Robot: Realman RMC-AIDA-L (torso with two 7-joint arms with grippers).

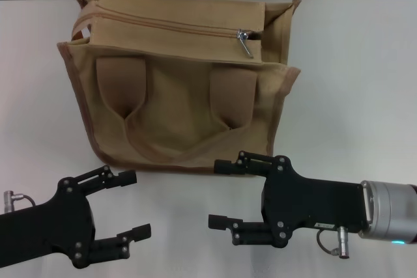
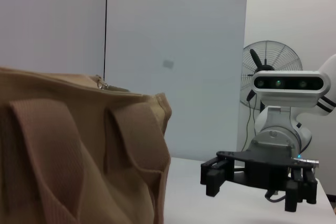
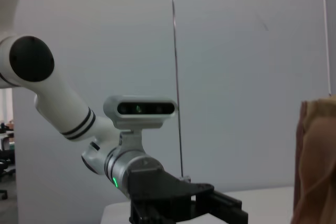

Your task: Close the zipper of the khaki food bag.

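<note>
In the head view, the left gripper (image 1: 135,205) is seen at about 7 o'clock, its black body entering from the left edge and angled toward the centre, fingers pointing to 3 o'clock. The right gripper (image 1: 218,193) is held at about 5 o'clock, its silver wrist section coming in from the right edge, fingers pointing to 9 o'clock toward the other arm. Both are held over the white table (image 1: 352,83), just in front of the khaki food bag (image 1: 176,115) and apart from it.

The left gripper's rear portion is cut off by the lower left corner, and the right arm beyond the silver cuff is cut off at the right edge. In the left wrist view only the bag's near side and a glint of the slider (image 2: 101,83) at its top edge are made out; the right gripper is seen farther off, with a fan (image 2: 270,72) behind it. In the right wrist view only a narrow strip of the bag shows at the edge.

Both grippers are spread wide, and nothing is held or touched by either.

The bag is stood at 12 o'clock, its front with two wide handle straps (image 1: 231,92) facing the robot. The zipper (image 1: 163,24) is run along the top, with the silver slider (image 1: 244,35) near the 2 o'clock end and its pull tab dangling.
</note>
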